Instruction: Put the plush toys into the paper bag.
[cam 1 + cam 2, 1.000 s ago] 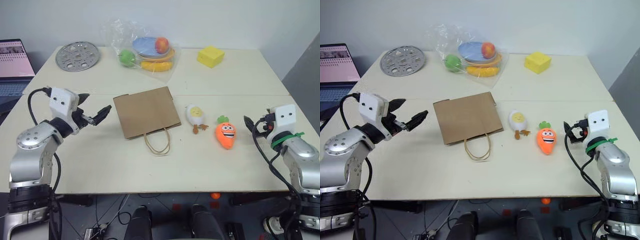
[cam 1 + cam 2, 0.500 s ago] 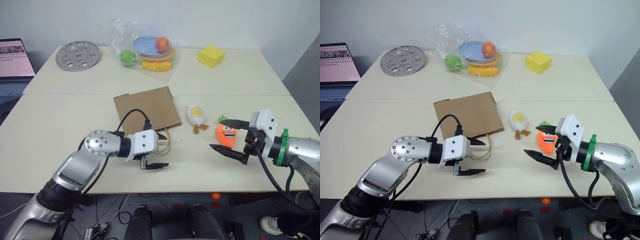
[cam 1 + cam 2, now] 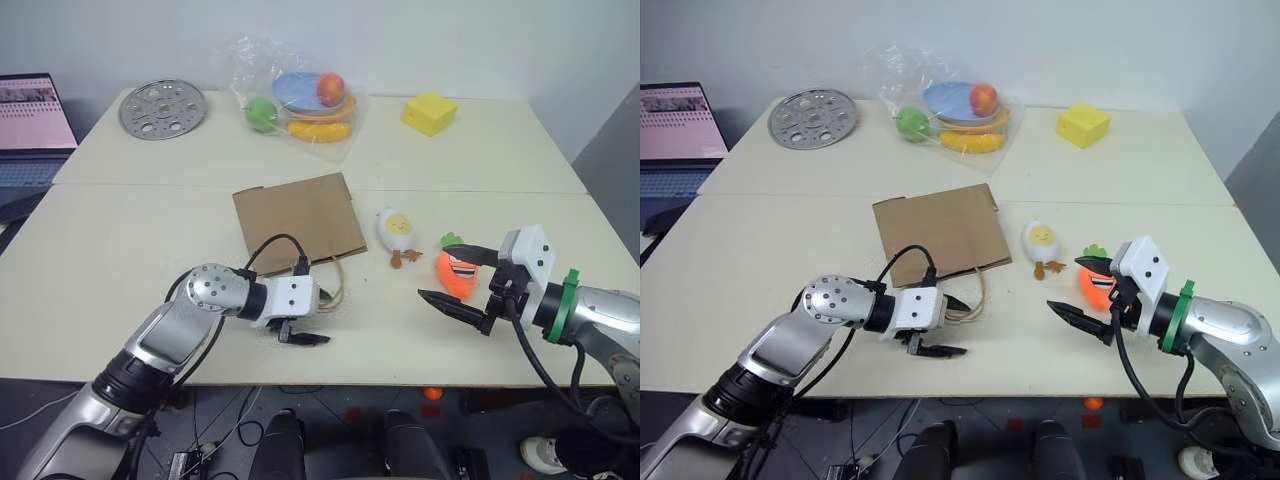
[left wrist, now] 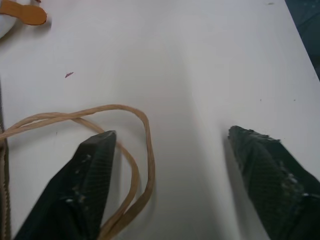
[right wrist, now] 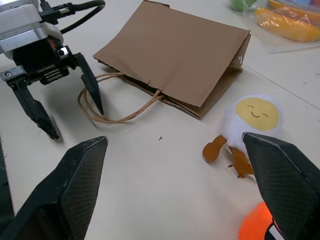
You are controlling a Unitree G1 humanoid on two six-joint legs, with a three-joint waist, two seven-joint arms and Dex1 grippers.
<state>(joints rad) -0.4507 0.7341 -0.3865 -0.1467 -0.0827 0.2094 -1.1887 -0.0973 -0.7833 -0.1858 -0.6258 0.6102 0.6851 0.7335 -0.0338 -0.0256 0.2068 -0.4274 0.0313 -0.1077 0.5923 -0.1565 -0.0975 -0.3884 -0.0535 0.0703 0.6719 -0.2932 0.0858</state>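
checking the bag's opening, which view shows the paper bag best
The right wrist view: the paper bag lies flat with its mouth edge and handles visible. Head views show it smaller, from above. The left wrist view shows just its handle loops.

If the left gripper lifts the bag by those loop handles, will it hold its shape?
Probably not. The bag lies flat and folded, so its mouth will likely stay collapsed. The handles are thin curling loops, likely floppy. It looks light and may slide if pushed.

The paper bag [image 3: 298, 214] lies flat in the middle of the table [image 3: 130, 250], the egg toy [image 3: 397, 231] right of it, the carrot toy [image 3: 456, 268] nearer the right edge.
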